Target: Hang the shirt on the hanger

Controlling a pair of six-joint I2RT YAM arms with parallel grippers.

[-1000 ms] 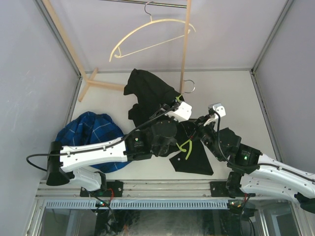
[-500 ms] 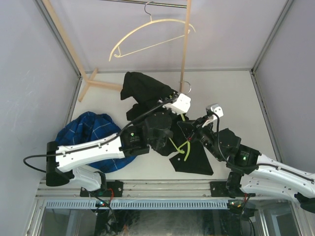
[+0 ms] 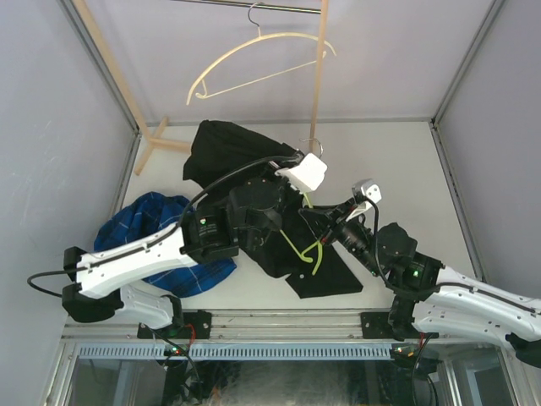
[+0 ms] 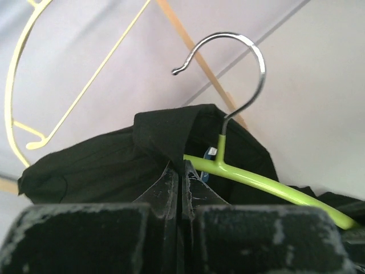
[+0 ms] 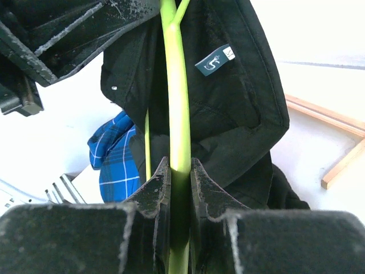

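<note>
The black shirt [image 3: 228, 148] lies bunched on the table, partly lifted under my arms. My left gripper [image 4: 181, 171] is shut on the shirt's collar edge [image 4: 162, 134], just beside the lime-green hanger [image 4: 268, 185] and its metal hook [image 4: 242, 68]. My right gripper [image 5: 180, 171] is shut on the hanger's arm [image 5: 175, 91], with the shirt [image 5: 239, 97] behind it. In the top view the hanger [image 3: 306, 249] shows between my left gripper [image 3: 297, 179] and my right gripper [image 3: 331, 233].
A blue plaid shirt [image 3: 144, 224] lies at the left; it also shows in the right wrist view [image 5: 114, 151]. A cream hanger [image 3: 254, 59] hangs on the wooden rack [image 3: 318, 76] at the back. The rack's foot [image 3: 165, 142] lies on the table.
My left gripper has risen, pulling the black shirt's collar up and spreading the cloth leftward. The hanger's lower arm has stayed about where it was.
</note>
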